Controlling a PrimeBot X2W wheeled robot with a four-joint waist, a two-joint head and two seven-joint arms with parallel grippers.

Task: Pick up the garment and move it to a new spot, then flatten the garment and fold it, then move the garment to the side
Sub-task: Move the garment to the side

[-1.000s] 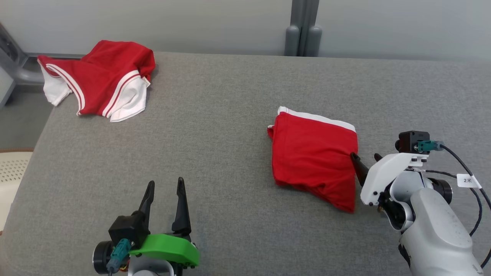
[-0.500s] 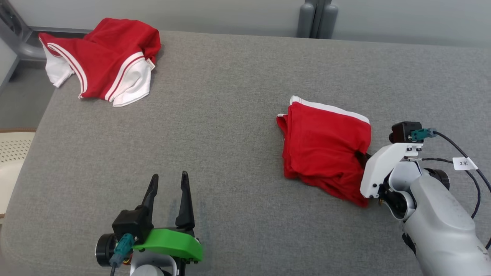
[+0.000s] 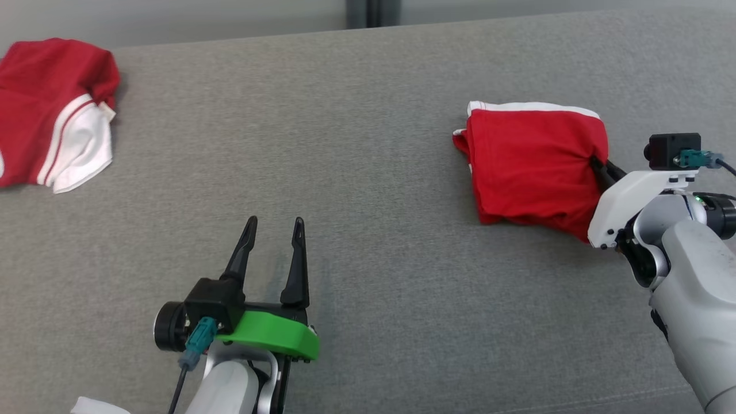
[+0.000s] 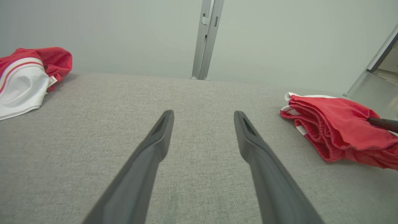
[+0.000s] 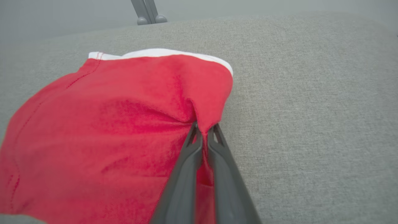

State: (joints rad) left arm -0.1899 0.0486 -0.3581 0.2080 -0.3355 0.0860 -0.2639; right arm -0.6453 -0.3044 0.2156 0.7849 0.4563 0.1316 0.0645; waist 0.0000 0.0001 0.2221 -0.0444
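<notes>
We see R gripper (image 5: 203, 132) clamped on folded red garment (image 5: 102, 124) (white-trimmed edge); L gripper (image 4: 203, 116) jaws apart over grey woven surface (image 4: 71, 133).

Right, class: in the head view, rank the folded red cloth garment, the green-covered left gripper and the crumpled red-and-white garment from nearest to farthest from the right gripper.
From the right gripper:
1. Folded red cloth garment, pinched in its jaws, right side.
2. Green-covered left gripper, lower left of centre.
3. Crumpled red-and-white garment, far left edge.
</notes>
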